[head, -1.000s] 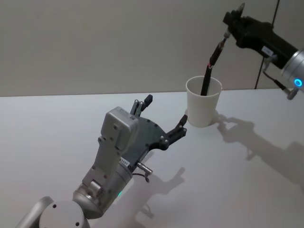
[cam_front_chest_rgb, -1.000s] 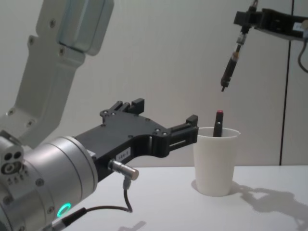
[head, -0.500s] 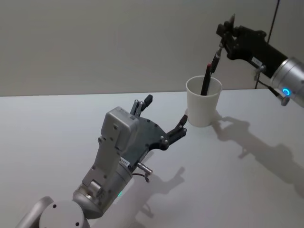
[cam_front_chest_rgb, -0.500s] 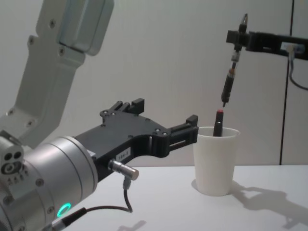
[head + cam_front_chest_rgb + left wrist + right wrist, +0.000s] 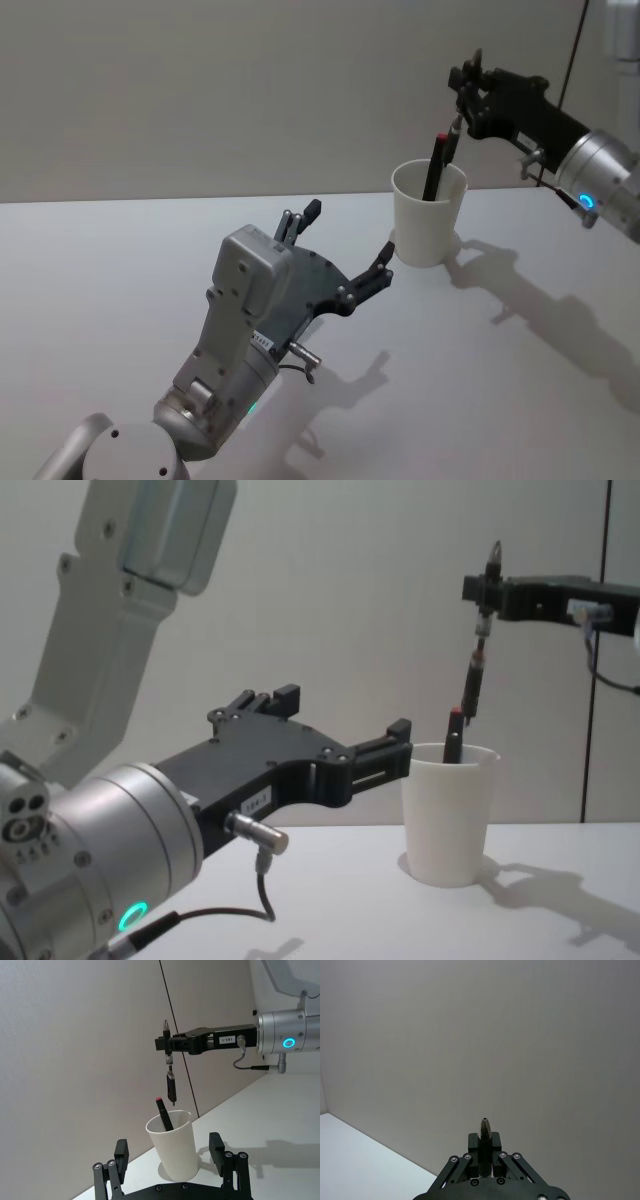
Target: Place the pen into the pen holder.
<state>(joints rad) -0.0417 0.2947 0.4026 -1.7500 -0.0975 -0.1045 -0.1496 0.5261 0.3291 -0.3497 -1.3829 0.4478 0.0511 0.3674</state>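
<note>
My right end effector (image 5: 487, 588) grips a black pen (image 5: 473, 680) by its top, hanging it above the white pen holder (image 5: 448, 813) on the surface (image 5: 120, 260), which holds a red-tipped pen (image 5: 453, 736); my left end effector (image 5: 345, 250) waits open beside it

The left gripper (image 5: 345, 252) hovers low at centre, wrist angled toward 1 o'clock, fingers spread apart. The right gripper (image 5: 463, 88) reaches in level from 3 o'clock, held high, its fingers pinched together.
</note>
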